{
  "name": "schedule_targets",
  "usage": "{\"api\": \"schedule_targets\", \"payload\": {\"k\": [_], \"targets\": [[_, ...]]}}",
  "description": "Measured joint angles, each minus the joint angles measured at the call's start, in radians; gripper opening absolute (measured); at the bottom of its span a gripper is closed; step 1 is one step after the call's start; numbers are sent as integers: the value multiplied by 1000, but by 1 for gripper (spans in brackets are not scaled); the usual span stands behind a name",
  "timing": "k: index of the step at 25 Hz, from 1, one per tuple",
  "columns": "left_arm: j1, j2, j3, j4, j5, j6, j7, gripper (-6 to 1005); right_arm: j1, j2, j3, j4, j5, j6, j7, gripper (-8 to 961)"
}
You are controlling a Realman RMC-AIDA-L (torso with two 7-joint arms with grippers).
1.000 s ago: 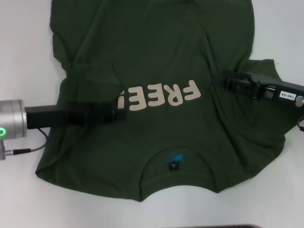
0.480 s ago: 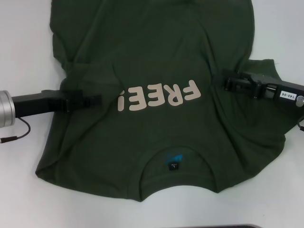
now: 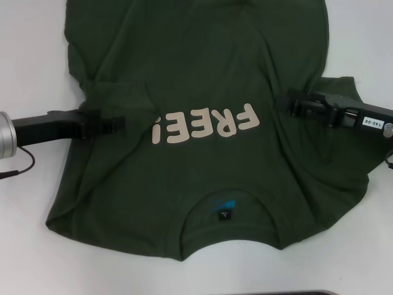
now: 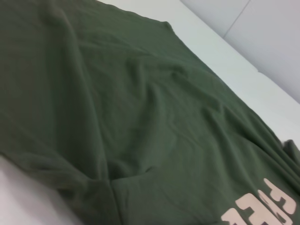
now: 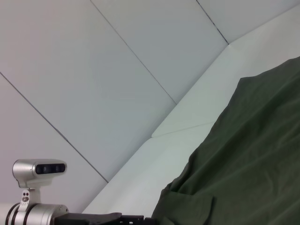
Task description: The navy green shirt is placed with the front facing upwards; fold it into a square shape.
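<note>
The navy green shirt lies spread front up on the white table. Its collar and neck label are nearest me, and the pale "FREE!" print reads upside down. My left gripper reaches in from the left, low over the shirt's left side, just short of the print. My right gripper hovers over the shirt's right side beside the print, near the right sleeve. The left wrist view shows wrinkled cloth and part of the print. The right wrist view shows the shirt and the left arm.
Bare white table surrounds the shirt on the left, right and near sides. A dark edge runs along the near border. Pale wall panels stand beyond the table. A cable hangs from the left arm.
My left gripper has drawn back to the left, off the print's end and toward the shirt's left edge. The right gripper and the shirt have stayed put.
</note>
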Motion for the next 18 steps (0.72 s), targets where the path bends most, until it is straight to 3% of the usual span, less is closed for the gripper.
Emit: {"api": "schedule_targets", "payload": {"k": [18], "targets": [[8,-5,30,-11,2,-34,0,817,0,0,0,3,0,0,0,883]]}}
